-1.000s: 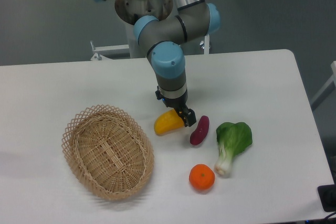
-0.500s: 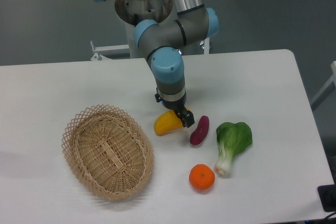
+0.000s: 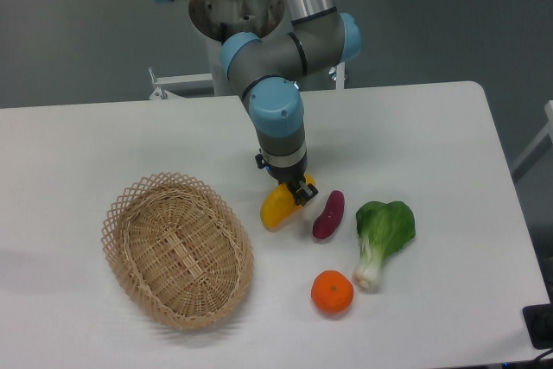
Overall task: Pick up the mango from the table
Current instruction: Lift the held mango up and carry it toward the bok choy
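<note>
White rectangular bench (image 3: 112,136) with rounded corners: black jaws of the gripper (image 3: 298,191) clamped on upper end of glossy yellow-orange mango (image 3: 278,206), tilted; dark purple oblong vegetable (image 3: 328,213) just beside; woven wicker basket (image 3: 177,248) left.

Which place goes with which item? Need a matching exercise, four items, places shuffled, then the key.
Items:
1. mango
2. basket
3. orange
4. bok choy

Places:
A. nearest the front edge of the table
B. farthest right
C. in the gripper
D. farthest left

Pairs: 1-C, 2-D, 3-A, 4-B
</note>
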Tool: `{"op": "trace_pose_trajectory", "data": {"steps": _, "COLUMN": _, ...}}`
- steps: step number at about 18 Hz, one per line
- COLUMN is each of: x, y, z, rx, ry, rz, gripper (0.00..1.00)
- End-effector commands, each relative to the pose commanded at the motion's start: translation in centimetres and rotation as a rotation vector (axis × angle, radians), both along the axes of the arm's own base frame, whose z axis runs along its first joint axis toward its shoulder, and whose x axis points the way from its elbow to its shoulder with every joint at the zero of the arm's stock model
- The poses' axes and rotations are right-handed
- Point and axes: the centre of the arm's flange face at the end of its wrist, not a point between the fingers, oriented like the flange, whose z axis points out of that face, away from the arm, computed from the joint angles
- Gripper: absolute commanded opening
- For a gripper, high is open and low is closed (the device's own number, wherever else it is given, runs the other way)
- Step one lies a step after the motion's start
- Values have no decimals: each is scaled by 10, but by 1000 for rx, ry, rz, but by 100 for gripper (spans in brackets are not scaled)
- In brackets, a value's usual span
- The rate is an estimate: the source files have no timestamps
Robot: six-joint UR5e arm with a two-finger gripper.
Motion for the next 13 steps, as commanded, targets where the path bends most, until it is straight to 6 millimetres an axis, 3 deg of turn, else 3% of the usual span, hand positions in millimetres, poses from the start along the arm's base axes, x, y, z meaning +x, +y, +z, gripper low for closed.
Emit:
{"op": "trace_pose_trajectory", "data": {"steps": 5, "x": -10, "y": 4, "z": 27, "rx": 47, "ry": 34, "rz": 8, "gripper": 44}}
{"op": "trace_pose_trajectory", "data": {"steps": 13, "x": -42, "y": 26, "z": 102, "rx": 295, "ry": 28, "rz": 75, "gripper": 44}}
